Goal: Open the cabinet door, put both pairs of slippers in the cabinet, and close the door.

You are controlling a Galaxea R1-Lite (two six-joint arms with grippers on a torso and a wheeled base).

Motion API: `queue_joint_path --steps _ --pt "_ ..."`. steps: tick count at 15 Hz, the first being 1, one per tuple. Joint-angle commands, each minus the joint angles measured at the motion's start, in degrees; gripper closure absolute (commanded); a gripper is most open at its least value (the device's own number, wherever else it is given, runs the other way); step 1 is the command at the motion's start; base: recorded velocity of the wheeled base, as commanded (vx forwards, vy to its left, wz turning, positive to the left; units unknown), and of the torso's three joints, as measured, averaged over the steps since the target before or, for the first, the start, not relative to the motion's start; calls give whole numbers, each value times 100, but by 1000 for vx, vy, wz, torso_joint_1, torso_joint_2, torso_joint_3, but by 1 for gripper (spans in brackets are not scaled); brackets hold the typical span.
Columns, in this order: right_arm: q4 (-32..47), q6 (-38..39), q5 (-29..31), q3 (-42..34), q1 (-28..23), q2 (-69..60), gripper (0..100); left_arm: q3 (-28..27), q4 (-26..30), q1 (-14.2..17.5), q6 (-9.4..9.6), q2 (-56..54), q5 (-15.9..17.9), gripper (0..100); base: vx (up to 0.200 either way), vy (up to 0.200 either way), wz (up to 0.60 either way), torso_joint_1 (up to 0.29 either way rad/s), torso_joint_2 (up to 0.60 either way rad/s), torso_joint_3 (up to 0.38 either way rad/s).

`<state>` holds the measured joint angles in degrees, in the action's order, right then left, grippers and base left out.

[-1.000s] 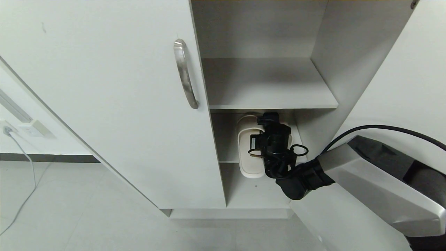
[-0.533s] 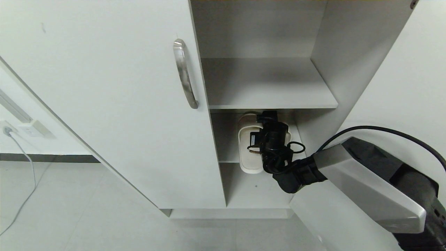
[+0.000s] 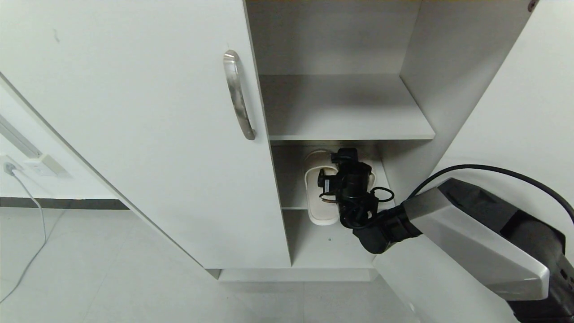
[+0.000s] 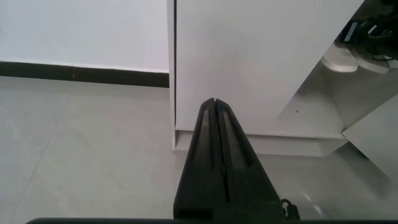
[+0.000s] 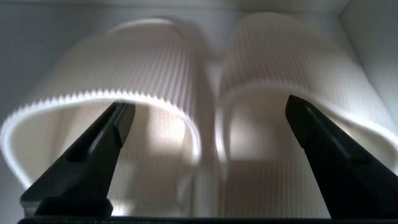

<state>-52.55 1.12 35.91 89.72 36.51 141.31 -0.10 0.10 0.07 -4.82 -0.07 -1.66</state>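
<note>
The left gripper [image 4: 214, 104], its fingers pressed together with nothing between them, points nearly level toward the lower part of the cabinet's closed left door [image 3: 134, 134]. Right of that door's handle [image 3: 237, 94], 1 pair of white slippers [image 3: 319, 204] lies side by side on the lower shelf [image 3: 293, 197], heels seeming to reach past its front edge. The right gripper [image 5: 208, 112] sits at the heels, jaws spread wide and holding nothing. I judge this the release. A good finish would nudge the pair deeper so nothing overhangs, then pull straight back, keeping the cable [image 3: 493, 169] off the open door [image 3: 515, 112].
</note>
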Motion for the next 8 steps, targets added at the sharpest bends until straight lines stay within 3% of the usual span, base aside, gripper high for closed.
queue_joint_path --steps 1,8 --pt "-88 2 3 -350 49 -289 0 1 -1 1 -2 7 -1 100 0 0 0 0 0 0" --pt "-1512 11 -67 -3629 805 -2064 0 1 -1 1 -2 7 8 100 0 0 0 0 0 0"
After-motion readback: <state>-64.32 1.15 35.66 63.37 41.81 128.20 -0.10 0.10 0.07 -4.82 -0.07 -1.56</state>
